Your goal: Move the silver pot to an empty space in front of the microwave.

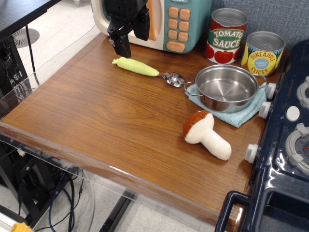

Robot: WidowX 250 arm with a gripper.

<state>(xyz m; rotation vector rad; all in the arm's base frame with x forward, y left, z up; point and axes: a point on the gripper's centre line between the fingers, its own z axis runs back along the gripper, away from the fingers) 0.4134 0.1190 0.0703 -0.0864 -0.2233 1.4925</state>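
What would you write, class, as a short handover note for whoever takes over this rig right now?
Gripper: empty, up by the microwave, above the table's back left; open or shut unclear.
Silver pot: on the blue cloth at right, beside the stove, spoon tip near its handle.
Done: nothing yet; pot untouched.
Left: grasp the pot and set it on bare wood in front of the microwave, clear of the spoon.

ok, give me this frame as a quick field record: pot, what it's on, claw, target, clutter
pot: silver pot, upright, empty, right side of table
under pot: teal cloth
claw: claw hangs in front of the microwave, far from the pot, holding nothing; open or shut unclear
target: bare wood in front of microwave, left of the spoon
clutter: green-handled spoon, bowl end near the pot; plush mushroom; tomato sauce can; pineapple can; blue stove
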